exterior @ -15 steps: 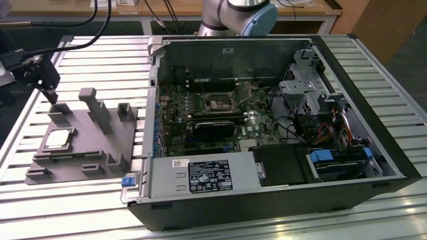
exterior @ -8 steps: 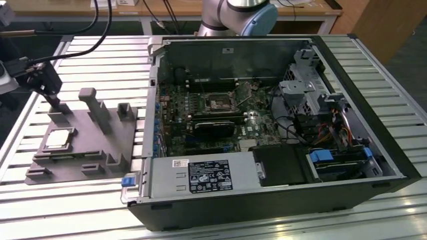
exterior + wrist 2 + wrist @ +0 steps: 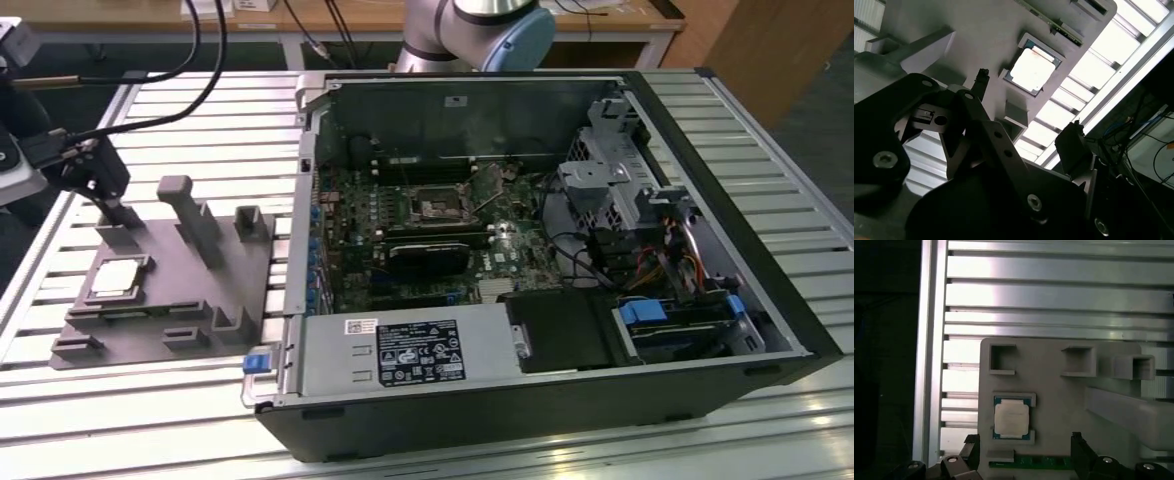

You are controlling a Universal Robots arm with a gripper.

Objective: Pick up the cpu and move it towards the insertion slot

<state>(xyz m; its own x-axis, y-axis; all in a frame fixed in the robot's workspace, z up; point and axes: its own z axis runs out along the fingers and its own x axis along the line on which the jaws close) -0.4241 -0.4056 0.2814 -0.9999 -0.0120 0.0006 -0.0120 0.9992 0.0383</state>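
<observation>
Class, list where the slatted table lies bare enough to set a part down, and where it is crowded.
Bare: the slatted table at the exterior view's bottom left, by the grey fixture, and the strip beyond it beside the computer case. Crowded: the case's inside, and the fixture, where the open gripper hangs near the cpu.

The arm (image 3: pixel 470 28) shows a grey and blue joint at the far edge of the exterior view. Its black gripper (image 3: pixel 110 205) hangs at the exterior view's left, pointing downward. In both wrist views the gripper (image 3: pixel 1024 441) has its two dark fingers (image 3: pixel 982 80) spread wide apart.
</observation>
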